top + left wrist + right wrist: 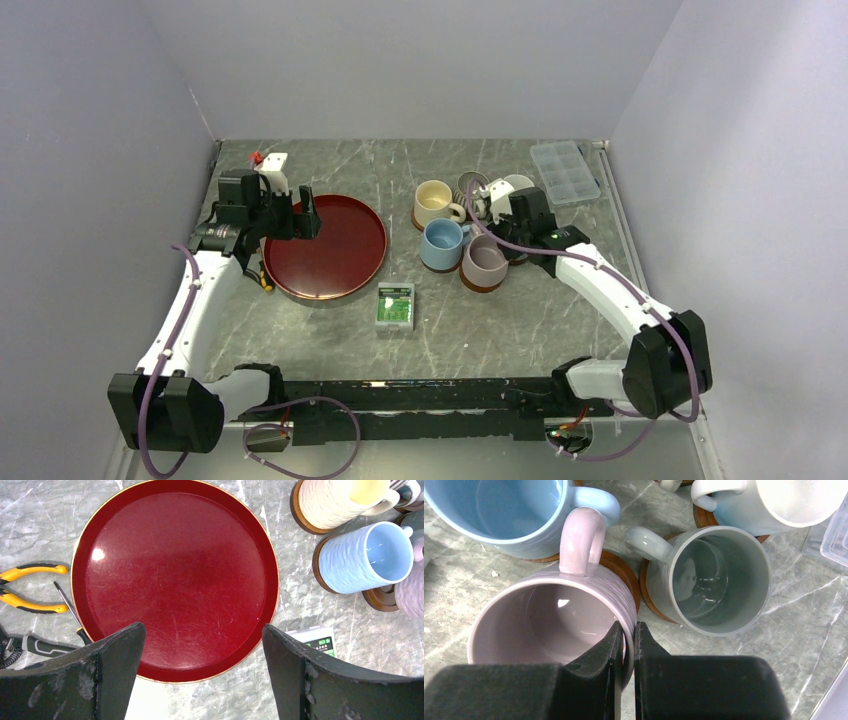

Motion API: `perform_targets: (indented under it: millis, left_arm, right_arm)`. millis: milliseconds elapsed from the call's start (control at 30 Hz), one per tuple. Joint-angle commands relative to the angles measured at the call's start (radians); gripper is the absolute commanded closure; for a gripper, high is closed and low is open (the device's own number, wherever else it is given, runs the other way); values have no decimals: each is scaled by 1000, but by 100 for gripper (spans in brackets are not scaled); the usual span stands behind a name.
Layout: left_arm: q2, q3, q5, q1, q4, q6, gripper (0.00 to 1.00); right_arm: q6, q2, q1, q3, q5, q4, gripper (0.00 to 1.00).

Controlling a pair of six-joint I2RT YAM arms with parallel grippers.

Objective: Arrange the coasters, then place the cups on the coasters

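Observation:
My right gripper (626,645) is shut on the right rim of the mauve-pink cup (544,615), one finger inside and one outside. A reddish-brown coaster (622,569) shows under that cup. Beside it stand the light blue cup (499,515), the grey-green cup (719,580) and the white cup (774,505), each on a coaster. The cream cup (433,203) and a striped cup (472,185) stand behind them. My left gripper (202,630) hangs open and empty over the dark-red tray (80,580).
Yellow-handled pliers (30,587) and a screwdriver (70,610) lie left of the tray. A green-and-white box (395,307) lies in front of the cups. A clear compartment box (566,172) sits at the back right, by the wall.

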Motion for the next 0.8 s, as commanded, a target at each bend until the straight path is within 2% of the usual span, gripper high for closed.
perform_targets:
  millis: [0, 767]
  left_arm:
    - [-13, -7, 5, 4, 32, 15, 8]
    - [-6, -10, 6, 4, 29, 21, 10]
  right_arm:
    - [-5, -3, -17, 9, -44, 138, 100]
    - [-8, 93, -48, 9, -66, 172, 100]
